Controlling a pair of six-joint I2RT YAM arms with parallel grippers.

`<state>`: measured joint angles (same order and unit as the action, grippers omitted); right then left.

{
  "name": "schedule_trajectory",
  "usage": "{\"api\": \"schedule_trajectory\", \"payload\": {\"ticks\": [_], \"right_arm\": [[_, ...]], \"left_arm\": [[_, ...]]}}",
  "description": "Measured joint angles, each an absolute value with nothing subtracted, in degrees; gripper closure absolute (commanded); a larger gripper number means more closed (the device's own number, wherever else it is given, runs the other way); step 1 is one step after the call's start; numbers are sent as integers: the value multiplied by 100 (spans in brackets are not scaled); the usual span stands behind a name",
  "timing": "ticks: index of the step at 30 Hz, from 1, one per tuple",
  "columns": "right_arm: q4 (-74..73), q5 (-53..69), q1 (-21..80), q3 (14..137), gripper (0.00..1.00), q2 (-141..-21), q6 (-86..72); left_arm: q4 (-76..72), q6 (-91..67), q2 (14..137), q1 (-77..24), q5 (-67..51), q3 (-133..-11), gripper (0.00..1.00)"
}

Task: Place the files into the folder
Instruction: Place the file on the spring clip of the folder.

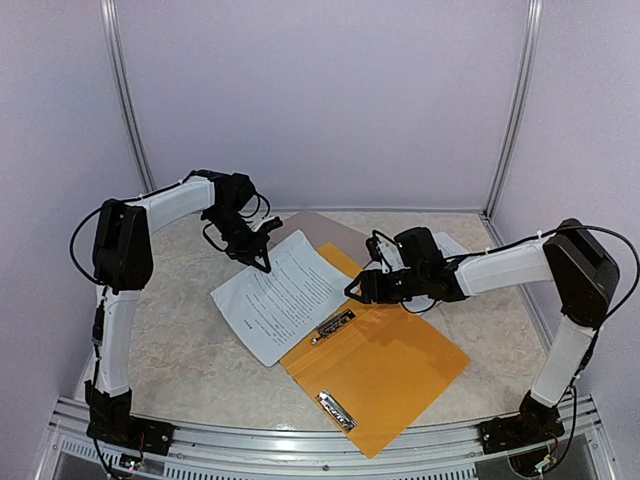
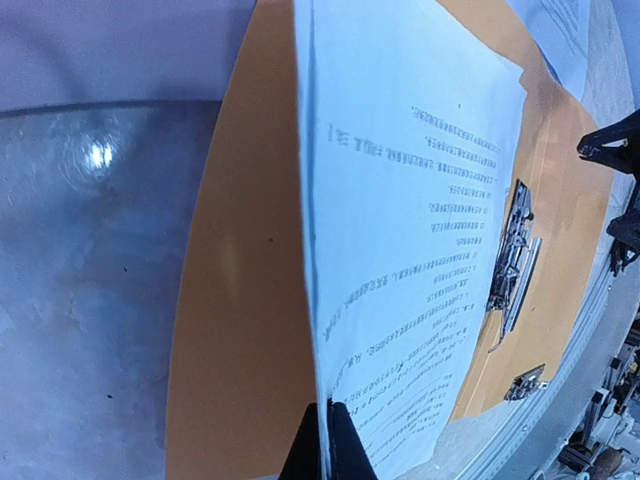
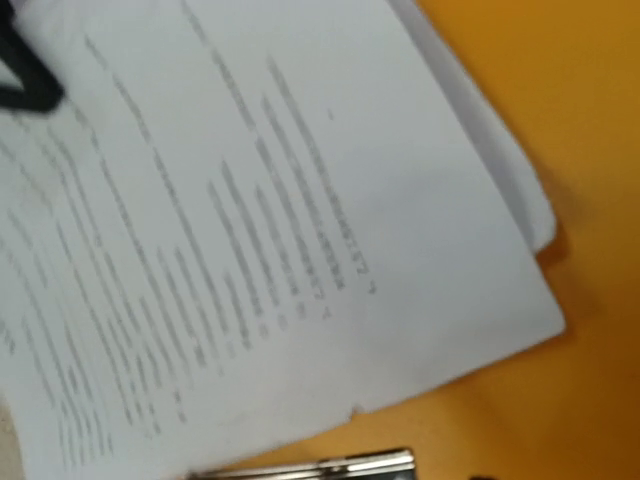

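We saw the white printed paper sheets (image 1: pixel 280 295) lying only partly on the flat, open orange plastic folder (image 1: pixel 390 370). Most of them were over its 10 o'clock side. The left end effector (image 2: pixel 325 445) was pinched on their far edge. The right end effector (image 1: pixel 358 290) hovered at the sheets' 3 o'clock side with its fingers apart, we think. The sheets were not all inside yet. Another white sheet (image 1: pixel 452 245) hid under the right arm.

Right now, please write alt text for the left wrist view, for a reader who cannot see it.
The left fingers pinch the near edge of the white printed files, held over the orange folder. Two metal clips sit on the folder to the right.
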<state>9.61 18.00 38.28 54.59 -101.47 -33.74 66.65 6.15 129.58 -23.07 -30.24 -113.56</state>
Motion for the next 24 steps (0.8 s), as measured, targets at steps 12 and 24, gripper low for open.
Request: {"api": "schedule_trajectory", "payload": {"ticks": [12,24], "right_arm": [[679,1767,3640,5529,40,-10151,-3175],[534,1614,3441,5542,40,-10154,-3175]], "left_arm": [[7400,1413,13926,-2121,-3083,-13152,100],[7585,1804,14097,-2213,-3605,-13469,100]]}}
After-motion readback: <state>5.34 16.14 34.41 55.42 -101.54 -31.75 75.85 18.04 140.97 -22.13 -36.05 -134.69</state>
